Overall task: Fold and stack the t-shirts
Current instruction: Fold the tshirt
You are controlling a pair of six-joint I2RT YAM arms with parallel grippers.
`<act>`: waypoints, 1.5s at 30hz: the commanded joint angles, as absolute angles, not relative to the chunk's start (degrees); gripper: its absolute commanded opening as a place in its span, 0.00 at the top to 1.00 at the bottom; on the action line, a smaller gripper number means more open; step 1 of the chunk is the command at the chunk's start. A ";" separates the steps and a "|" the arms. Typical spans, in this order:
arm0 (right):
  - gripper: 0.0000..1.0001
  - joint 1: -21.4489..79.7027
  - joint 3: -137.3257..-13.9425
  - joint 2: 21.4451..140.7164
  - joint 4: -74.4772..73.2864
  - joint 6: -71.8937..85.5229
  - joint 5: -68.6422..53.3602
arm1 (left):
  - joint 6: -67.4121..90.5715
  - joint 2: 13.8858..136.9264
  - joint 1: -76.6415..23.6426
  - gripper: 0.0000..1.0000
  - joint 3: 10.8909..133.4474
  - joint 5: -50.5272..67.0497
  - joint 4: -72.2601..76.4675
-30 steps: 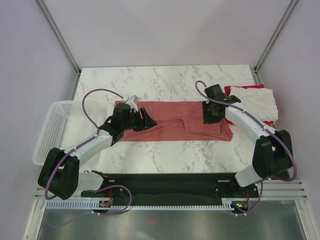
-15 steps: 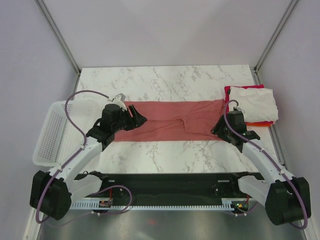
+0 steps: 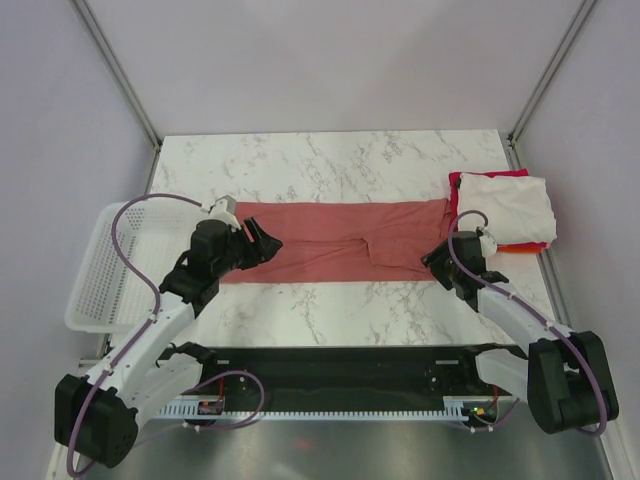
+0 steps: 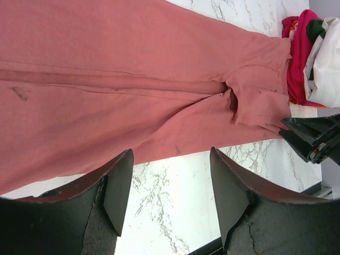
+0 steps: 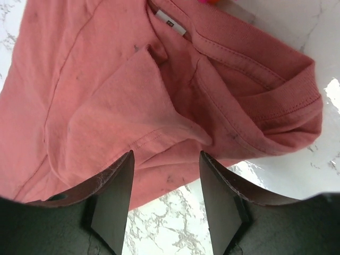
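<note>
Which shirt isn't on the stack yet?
The salmon-red t-shirt, lying as a long folded strip across the middle of the table. The cream-white shirt, magenta shirt and orange shirt sit piled together at the right edge.

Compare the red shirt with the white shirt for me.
The red shirt is a long band folded lengthwise; the white shirt is folded into a compact block. The red shirt lies directly on the table; the white shirt tops a stack over magenta cloth and orange cloth. The red shirt covers far more area than the white shirt. Both are cloth, lying flat, ungripped.
</note>
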State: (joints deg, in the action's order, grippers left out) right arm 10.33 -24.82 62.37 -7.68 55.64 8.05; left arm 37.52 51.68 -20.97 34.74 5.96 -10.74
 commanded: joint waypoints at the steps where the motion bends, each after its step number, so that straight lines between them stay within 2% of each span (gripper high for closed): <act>1: 0.41 10.28 -24.69 65.82 -2.46 58.80 8.79 | 36.30 50.36 -20.66 0.33 34.54 4.92 -10.55; 7: 0.41 10.37 -23.56 65.22 -3.60 59.07 8.69 | 35.77 49.31 -20.65 0.33 34.28 4.57 -11.42; 15: 0.40 10.28 -21.10 54.42 -11.59 57.22 12.74 | 34.10 48.52 -20.57 0.33 33.58 4.04 -11.43; 21: 0.32 10.28 -18.28 51.50 -12.13 57.66 13.18 | 33.13 45.89 -20.65 0.29 31.03 4.40 -9.41; 26: 0.29 10.28 -21.26 60.00 -8.54 58.09 12.66 | 33.13 44.56 -20.57 0.27 30.06 4.04 -9.05; 37: 0.35 10.11 -36.90 86.89 -0.44 56.87 8.00 | 34.98 39.64 -20.57 0.19 28.30 3.34 -10.99; 40: 0.38 9.93 -46.47 96.54 -0.53 55.64 7.91 | 35.07 39.46 -20.65 0.19 27.95 3.34 -11.07; 45: 0.39 10.02 -75.45 116.60 -6.31 52.83 1.77 | 34.80 41.13 -20.57 0.19 28.30 3.16 -11.51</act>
